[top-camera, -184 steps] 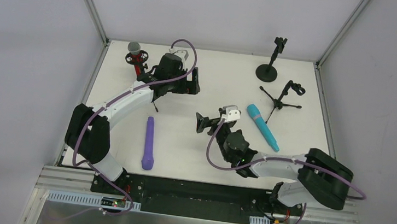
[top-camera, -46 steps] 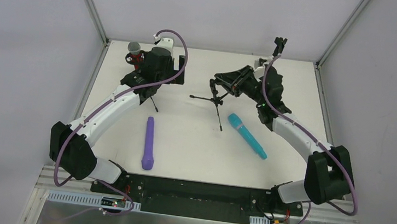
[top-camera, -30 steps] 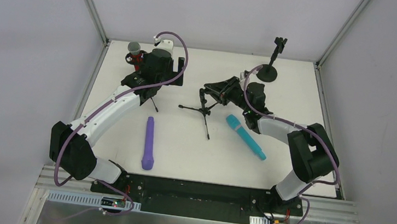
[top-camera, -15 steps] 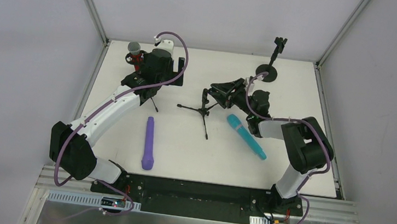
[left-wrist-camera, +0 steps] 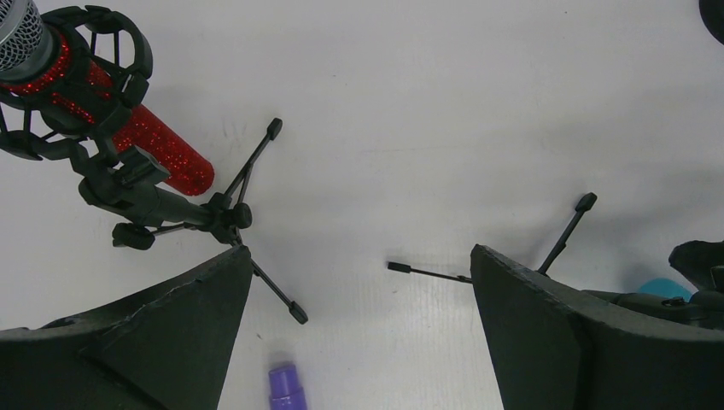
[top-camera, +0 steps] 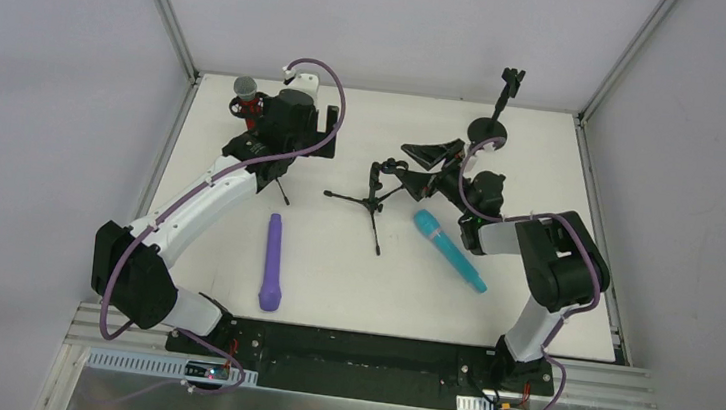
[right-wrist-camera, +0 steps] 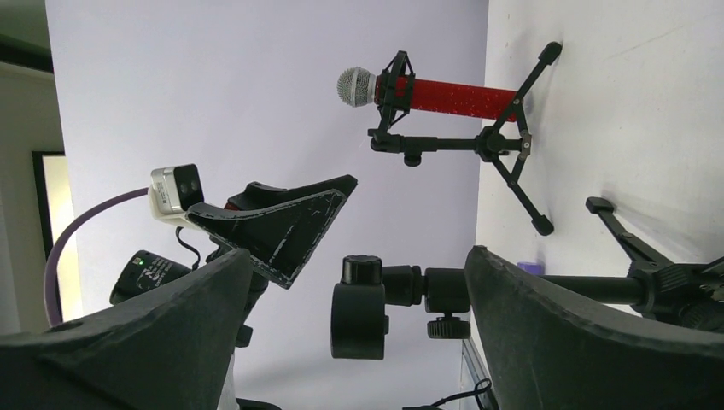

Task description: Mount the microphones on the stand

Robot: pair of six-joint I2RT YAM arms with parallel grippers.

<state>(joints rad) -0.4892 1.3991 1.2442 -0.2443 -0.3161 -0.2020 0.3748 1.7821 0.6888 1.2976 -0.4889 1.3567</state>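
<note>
Right gripper (top-camera: pixel 415 166) has released the small black tripod stand (top-camera: pixel 373 194); its jaws, closed a second ago, now stand wide apart near the clip. Left gripper (left-wrist-camera: pixel 360 256) is unchanged, jaws apart beside the red glitter microphone with grey mesh head (top-camera: pixel 246 93), mounted far left. All-cyan stick microphone (top-camera: pixel 449 251) lies diagonally, head far-left. All-purple stick microphone (top-camera: pixel 273 262) lies near-to-far, head nearest. White table (top-camera: pixel 542 182), grey walls.

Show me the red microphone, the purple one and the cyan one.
red microphone (left-wrist-camera: pixel 162 154), left wrist view, glittery red handle
purple microphone (top-camera: pixel 272 262), top view, middle of its body
cyan microphone (top-camera: pixel 452 254), top view, middle of its body
</note>
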